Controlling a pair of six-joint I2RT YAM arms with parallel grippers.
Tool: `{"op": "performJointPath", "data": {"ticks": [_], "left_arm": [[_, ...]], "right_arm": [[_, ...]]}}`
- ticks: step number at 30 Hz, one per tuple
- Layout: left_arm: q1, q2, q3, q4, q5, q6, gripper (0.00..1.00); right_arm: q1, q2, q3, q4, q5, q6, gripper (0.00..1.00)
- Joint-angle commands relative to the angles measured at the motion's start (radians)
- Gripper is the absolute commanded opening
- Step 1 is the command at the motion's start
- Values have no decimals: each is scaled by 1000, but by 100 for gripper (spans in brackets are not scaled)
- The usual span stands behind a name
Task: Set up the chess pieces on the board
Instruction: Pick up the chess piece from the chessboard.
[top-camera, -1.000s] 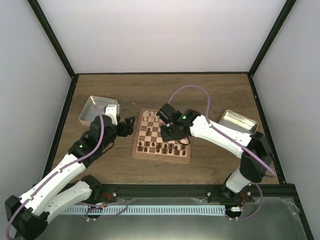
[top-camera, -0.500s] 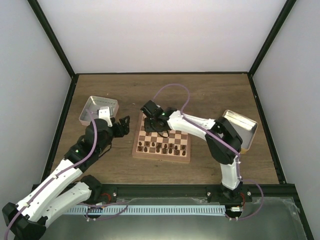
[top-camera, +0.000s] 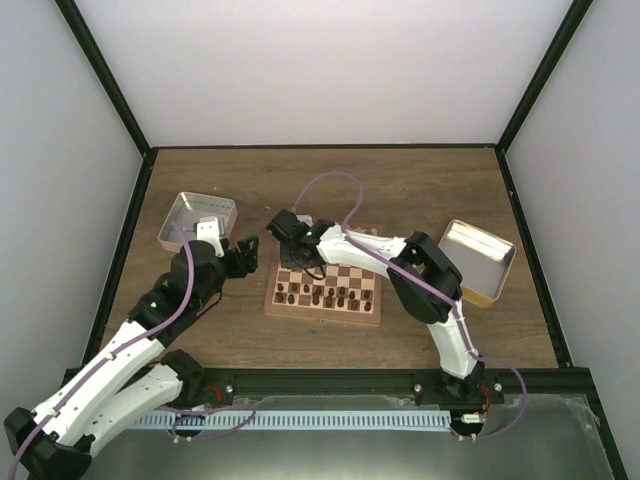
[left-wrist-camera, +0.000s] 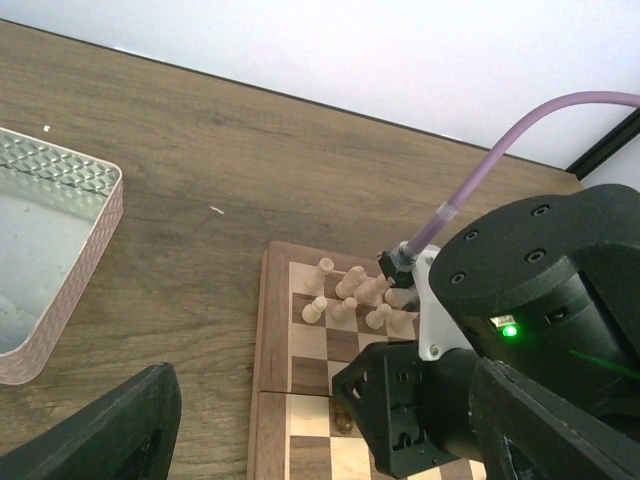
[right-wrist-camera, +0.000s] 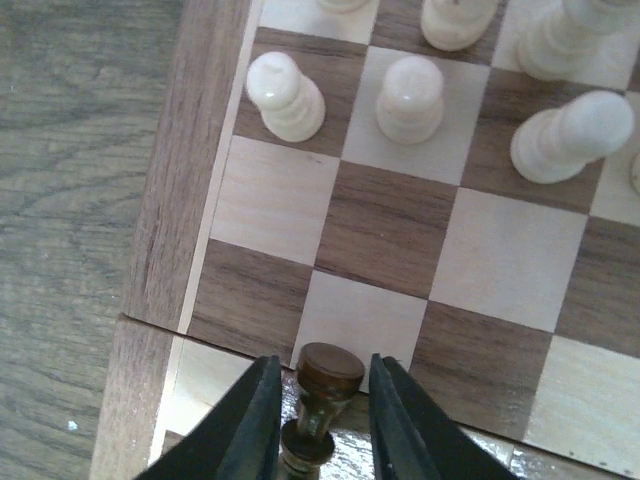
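Against a second ago: right gripper (top-camera: 285, 228) no longer over the middle of the board (top-camera: 272, 300) but out by its left edge, right arm (top-camera: 385, 250) stretched across the far ranks. Fingers (right-wrist-camera: 248, 425) narrower too, drawn in close on either side of a dark pawn (right-wrist-camera: 325, 395), its head just between the tips. Cannot tell whether lifted or standing on its square. Left gripper (top-camera: 246, 248) nudged slightly nearer its base, otherwise as before: jaws wide apart, holding nothing, just beside the board's left edge. Dark chessmen (top-camera: 322, 295) unmoved along the near ranks, cream chessmen (left-wrist-camera: 345, 292) clustered toward the far-left corner, a cream pawn (right-wrist-camera: 285, 95) beyond the gripped one. Left tray (top-camera: 168, 228) and right tray (top-camera: 478, 258) where they were, either side of the board.

Hard to make out: far ranks from above, covered by the right arm; kinds of the small pieces there, too tiny. In the left wrist view, near part of the board cut off by the right arm, own fingers only dark blurs at the bottom. Pawn's base cut off by the picture's edge between the right fingers.
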Motion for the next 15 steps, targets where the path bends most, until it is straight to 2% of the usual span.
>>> {"op": "performJointPath", "data": {"ticks": [1,5,10,15], "left_arm": [[3,-1,-9,11,1,13,81],[3,0,-5,7,13,16,81],[3,-2,-12,4,-9,-4,81],[3,-24,-22,3,-43,-27,81]], "right_arm": [[4,40,56,-47,69,-3,16],[5,66,84,-97,84,-23,15],[4,81,85,-98,82,-41,24],[5,98,87,-104,88,-46,24]]}}
